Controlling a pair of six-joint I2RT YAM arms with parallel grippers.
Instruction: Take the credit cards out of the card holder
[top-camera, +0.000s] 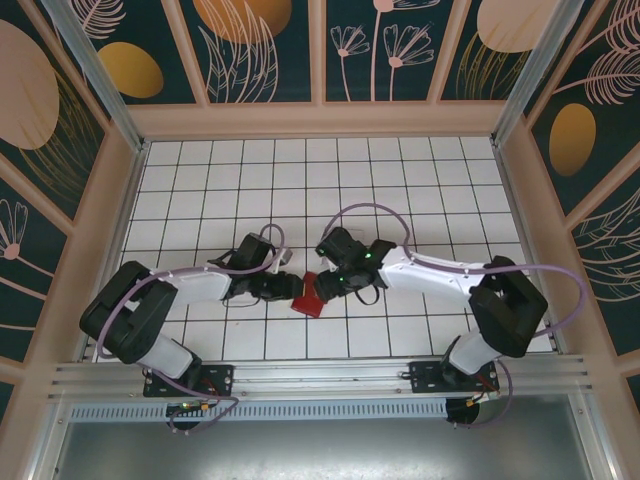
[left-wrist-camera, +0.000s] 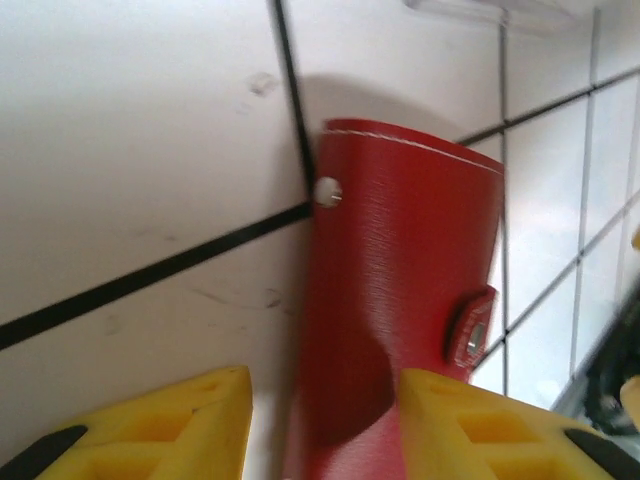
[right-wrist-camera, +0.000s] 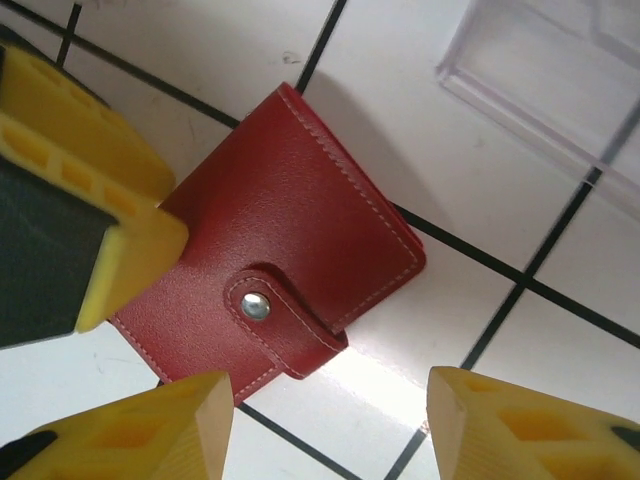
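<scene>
The card holder (top-camera: 311, 298) is a small red wallet, folded shut with its tab snapped, lying on the tiled floor between my two grippers. My left gripper (top-camera: 287, 288) reaches it from the left. In the left wrist view the card holder (left-wrist-camera: 400, 270) runs up between the yellow fingers of the left gripper (left-wrist-camera: 325, 390); the right finger touches it and a gap remains at the left finger. My right gripper (right-wrist-camera: 330, 400) is open just off the card holder's (right-wrist-camera: 290, 220) tab corner, with bare tile between its fingers. The credit cards are hidden.
A clear plastic tray (right-wrist-camera: 545, 85) lies just beyond the wallet, its edge also at the top of the left wrist view (left-wrist-camera: 500, 12). One left-gripper finger (right-wrist-camera: 120, 230) rests at the wallet's left edge. Wooden walls (top-camera: 320, 120) enclose the white tiles.
</scene>
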